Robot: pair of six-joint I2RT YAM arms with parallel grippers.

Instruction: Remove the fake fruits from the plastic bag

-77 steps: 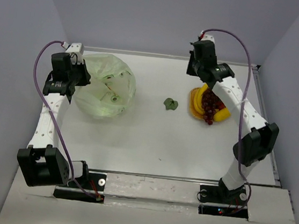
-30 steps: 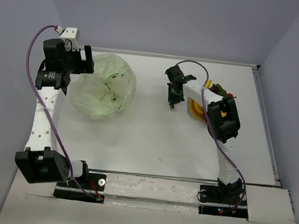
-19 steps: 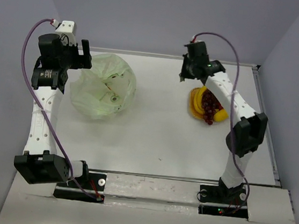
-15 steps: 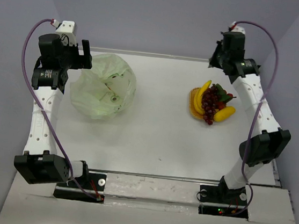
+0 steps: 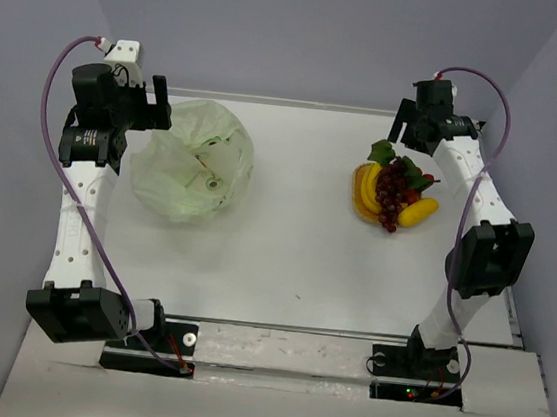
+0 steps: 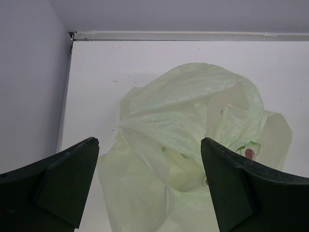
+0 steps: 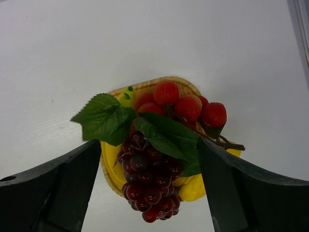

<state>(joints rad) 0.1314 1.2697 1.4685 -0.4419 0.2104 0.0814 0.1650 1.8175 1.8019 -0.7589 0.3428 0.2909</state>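
White table [image 5: 293, 260], plastic bag [image 5: 194, 159] at left; woven mat [image 7: 141, 86] at right

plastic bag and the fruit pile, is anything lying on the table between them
No. In the top external view, the stretch of white table between the plastic bag and the fake fruits is bare.

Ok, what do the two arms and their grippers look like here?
The left arm and right arm have white links, black joint housings and a looping purple cable. The left gripper and right gripper each show two dark, wedge-shaped fingers.
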